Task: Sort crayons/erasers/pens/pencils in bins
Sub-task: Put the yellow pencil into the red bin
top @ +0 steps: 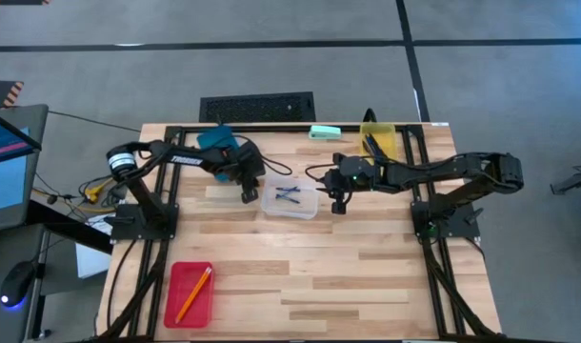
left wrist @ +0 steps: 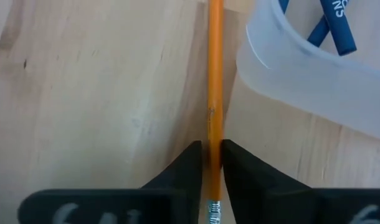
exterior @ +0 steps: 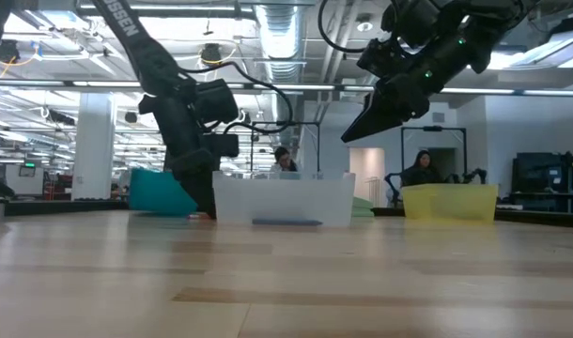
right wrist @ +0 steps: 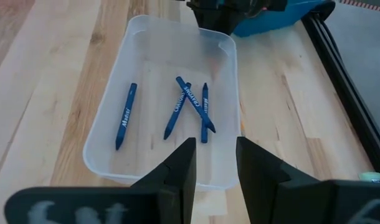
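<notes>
My left gripper point(top: 248, 193) is down at the table by the left side of the clear bin point(top: 314, 211), shut on an orange pencil point(left wrist: 215, 74) that lies alongside the bin wall point(left wrist: 302, 81). My right gripper point(top: 338, 203) hovers above the bin's right end, raised off the table point(exterior: 348, 136). Its fingers stand a narrow gap apart and hold nothing point(right wrist: 215, 149). Several blue sticks printed "Crayons" point(right wrist: 177, 109) lie flat on the clear bin's floor. The red bin point(top: 176, 310) near the front edge holds another orange pencil point(top: 193, 292). My left gripper pinches the orange pencil between its two fingers point(left wrist: 184, 168), close to its eraser end point(left wrist: 213, 134), whose metal ferrule shows just behind the fingertips. The fingers come from above, one on each side of the shaft. The pencil runs ahead along the tabletop beside the clear bin.
A teal-blue bin point(top: 219, 141) sits at the far edge behind my left gripper. A translucent yellow bin point(top: 378, 138) and a flat mint-green object point(top: 324, 131) are at the far right. Bare wood stretches across the table's middle and front right. People show in the room beyond.
</notes>
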Motion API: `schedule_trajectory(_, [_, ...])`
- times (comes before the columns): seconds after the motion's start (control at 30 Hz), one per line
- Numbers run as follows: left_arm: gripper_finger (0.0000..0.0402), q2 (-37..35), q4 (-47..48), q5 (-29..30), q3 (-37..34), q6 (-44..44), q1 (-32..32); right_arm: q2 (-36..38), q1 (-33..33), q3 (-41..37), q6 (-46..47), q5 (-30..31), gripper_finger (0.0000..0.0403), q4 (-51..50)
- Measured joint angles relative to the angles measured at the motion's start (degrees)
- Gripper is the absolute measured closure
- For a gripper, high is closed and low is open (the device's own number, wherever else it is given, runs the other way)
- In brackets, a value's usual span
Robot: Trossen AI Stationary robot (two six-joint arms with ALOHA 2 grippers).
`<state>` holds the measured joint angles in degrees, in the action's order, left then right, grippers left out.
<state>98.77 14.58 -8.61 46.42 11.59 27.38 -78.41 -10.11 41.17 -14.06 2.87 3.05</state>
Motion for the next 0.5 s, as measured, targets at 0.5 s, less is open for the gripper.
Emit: schedule_trajectory(0.5, [0.0394, 0.3, 9.6, -0.1, 5.4, 3.2, 0.0, 0.0, 0.0, 0.0, -0.1, 0.0, 0.0280, -0.1])
